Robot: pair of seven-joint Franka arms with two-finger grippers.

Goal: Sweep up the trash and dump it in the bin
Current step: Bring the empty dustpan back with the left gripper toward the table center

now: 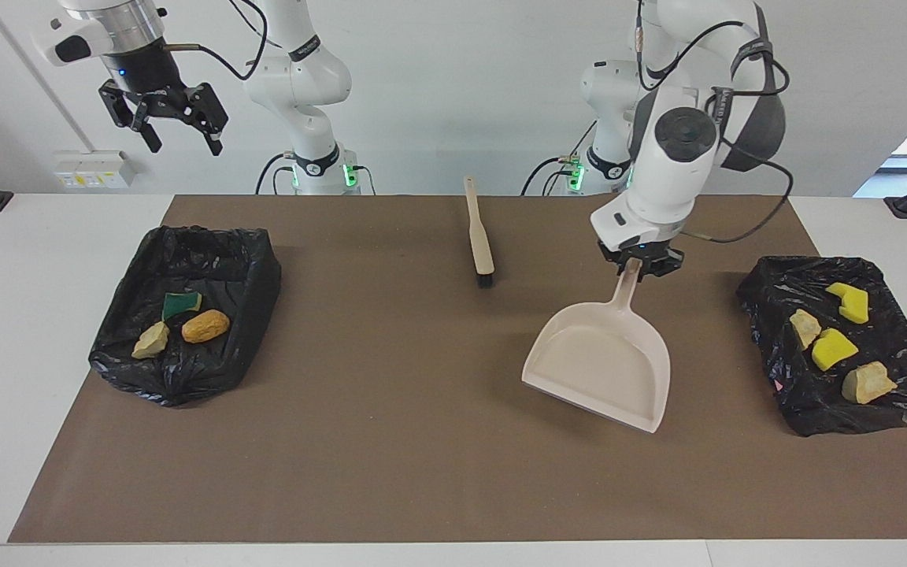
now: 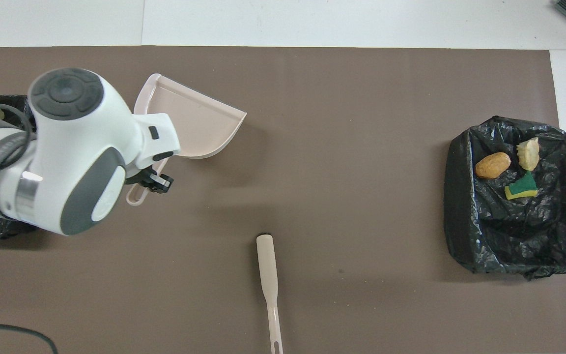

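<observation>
Left gripper [image 1: 640,266] clamps the dustpan [image 1: 603,362] handle, mouth pointing away from the robots.

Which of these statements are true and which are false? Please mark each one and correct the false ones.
1. The left gripper holds the dustpan by its handle. True.
2. The brush lies inside a bin. False: it lies on the brown mat.
3. The right gripper is open and empty, raised. True.
4. Trash lies in the dustpan. False: it is empty.
5. The bin at the left arm's end holds four scraps. True.
</observation>
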